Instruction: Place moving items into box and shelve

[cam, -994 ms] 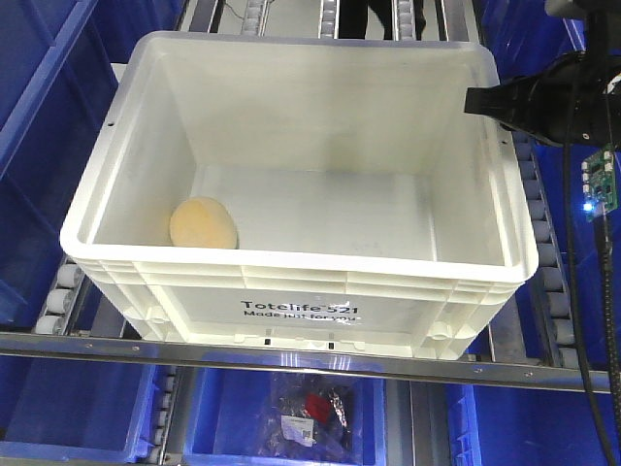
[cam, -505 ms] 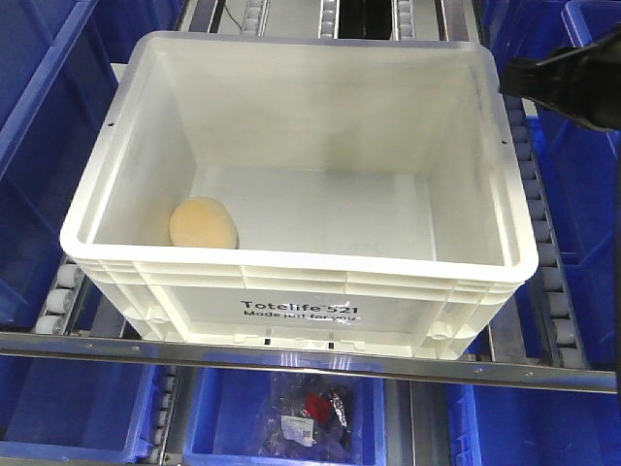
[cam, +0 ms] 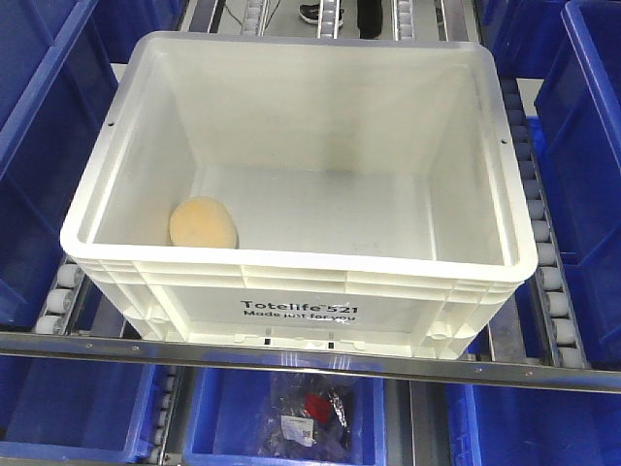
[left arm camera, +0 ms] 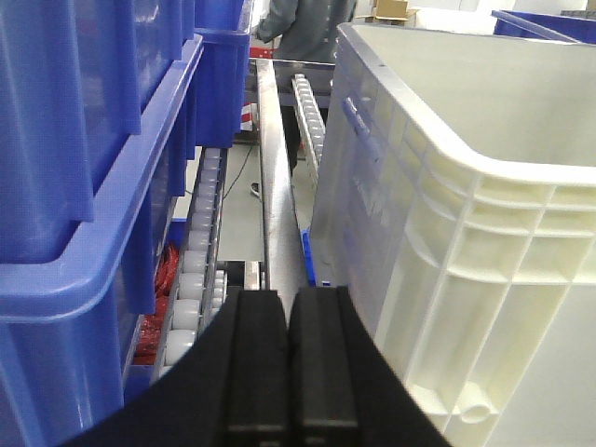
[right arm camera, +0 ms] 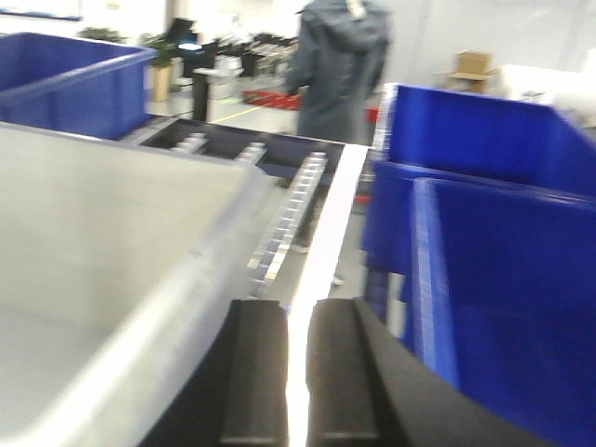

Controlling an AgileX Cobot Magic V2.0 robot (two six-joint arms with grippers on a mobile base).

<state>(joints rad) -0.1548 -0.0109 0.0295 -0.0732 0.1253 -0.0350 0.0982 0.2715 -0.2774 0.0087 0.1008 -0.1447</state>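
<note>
The box [cam: 291, 260], a big white crate printed "Totelife 521", rests on a roller rack. One moving item [cam: 203, 222], a pale yellow-beige lump, lies on the crate floor at the near left corner. Neither arm shows in the front view. In the left wrist view my left gripper [left arm camera: 289, 296] is shut and empty, just outside the box's left wall [left arm camera: 484, 233]. My right gripper [right arm camera: 298, 307] is shut to a thin slit with nothing in it, outside the box's right rim [right arm camera: 112, 242]. That view is blurred.
Blue bins [cam: 582, 146] flank the crate on the right and left [cam: 39, 116]. Roller tracks [cam: 543, 252] run beside it. A lower blue bin holds a bagged item [cam: 309, 413]. A person [right arm camera: 340, 65] stands beyond the rack.
The right arm, which hung over the crate's far right corner, has drawn off to the right and left the front view. Crate and lump have not moved.
</note>
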